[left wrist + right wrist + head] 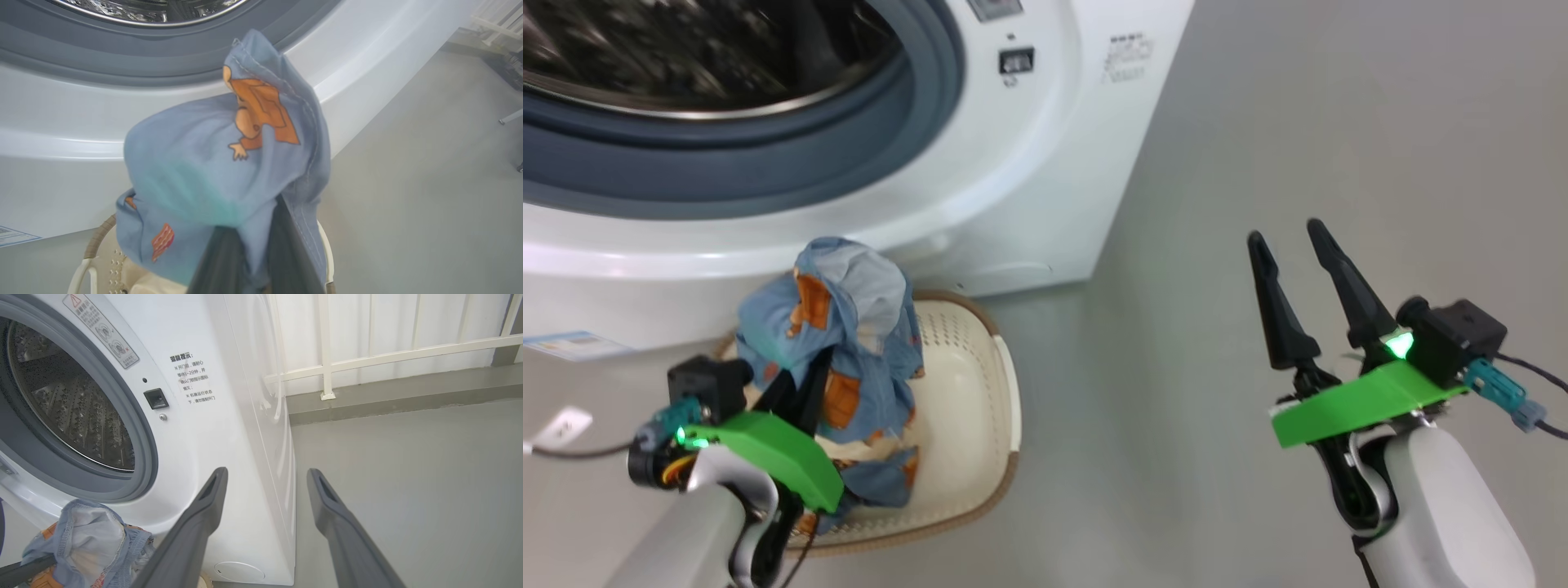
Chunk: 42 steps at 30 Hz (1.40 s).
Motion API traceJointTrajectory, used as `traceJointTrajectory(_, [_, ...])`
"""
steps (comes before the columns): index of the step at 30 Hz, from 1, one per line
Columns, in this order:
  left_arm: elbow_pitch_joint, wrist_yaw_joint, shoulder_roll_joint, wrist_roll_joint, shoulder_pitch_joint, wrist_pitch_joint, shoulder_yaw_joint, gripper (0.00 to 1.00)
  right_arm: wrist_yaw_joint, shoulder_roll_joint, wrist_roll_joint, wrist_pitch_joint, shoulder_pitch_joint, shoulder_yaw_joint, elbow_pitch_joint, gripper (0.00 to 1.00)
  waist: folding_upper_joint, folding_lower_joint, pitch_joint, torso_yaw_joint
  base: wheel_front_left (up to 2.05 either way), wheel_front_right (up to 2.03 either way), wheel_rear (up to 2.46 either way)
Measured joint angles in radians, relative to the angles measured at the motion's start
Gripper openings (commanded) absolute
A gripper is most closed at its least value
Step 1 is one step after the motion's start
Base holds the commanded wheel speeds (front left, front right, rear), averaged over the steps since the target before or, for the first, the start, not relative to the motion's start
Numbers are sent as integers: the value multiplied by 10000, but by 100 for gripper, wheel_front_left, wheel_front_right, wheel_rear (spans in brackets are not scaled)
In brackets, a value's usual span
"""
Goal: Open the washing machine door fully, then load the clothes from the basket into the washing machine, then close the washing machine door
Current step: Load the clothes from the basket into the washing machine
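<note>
Entry, loading step.

- Left gripper (805, 380): clenched on the clothes (849, 327), light blue fabric with orange cartoon patches. The cloth drapes over both dark fingers. It is lifted above the cream perforated plastic basket with a brown woven rim (1005, 392), with its lower end trailing inside.
- Right gripper (1284, 231): released, fingers spread, holding nothing, well apart from the basket over the grey floor (1298, 122).
- The big white front-loading washing machine (1029, 188) stands just behind the basket. The steel perforated drum (69, 408) is exposed. The grey-blue rubber gasket (768, 155) and the white front ring lie between the raised cloth and the drum mouth.
- Around: small blue label (572, 345) low on the machine front; black latch socket (155, 398) beside the opening; white railing (367, 359) beyond the machine.
- Count: one machine, one basket, two grippers, one printed garment for certain. I cannot tell whether the cream patch under it is cloth.
</note>
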Motion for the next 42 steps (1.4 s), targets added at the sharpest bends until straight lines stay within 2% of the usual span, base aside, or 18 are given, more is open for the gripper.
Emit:
traceJointTrajectory(8, [-1689, 376, -282, 1158, 1379, -2, 1442, 0, 0, -253, 94, 0, 547, -205, 63, 100, -1, 0, -1025, 527, 0, 0, 0])
traceJointTrajectory(20, [-3705, 809, -577, 2420, 3006, -2, 2928, 0, 0, -456, 180, 0, 1122, -267, 48, 100, -1, 0, -2061, 1093, 0, 0, 0])
traceJointTrajectory(27, [-4322, 796, -907, 2859, 3706, -2, 3641, 0, 0, -506, 251, 0, 1346, -290, 50, 100, 0, 0, -2567, 1287, 0, 0, 0])
traceJointTrajectory(42, [-4539, 510, -1396, 3256, 3989, -2, 4153, 0, 0, -660, 263, 0, 1488, -261, -44, 100, 0, 0, -2652, 1301, 0, 0, 0])
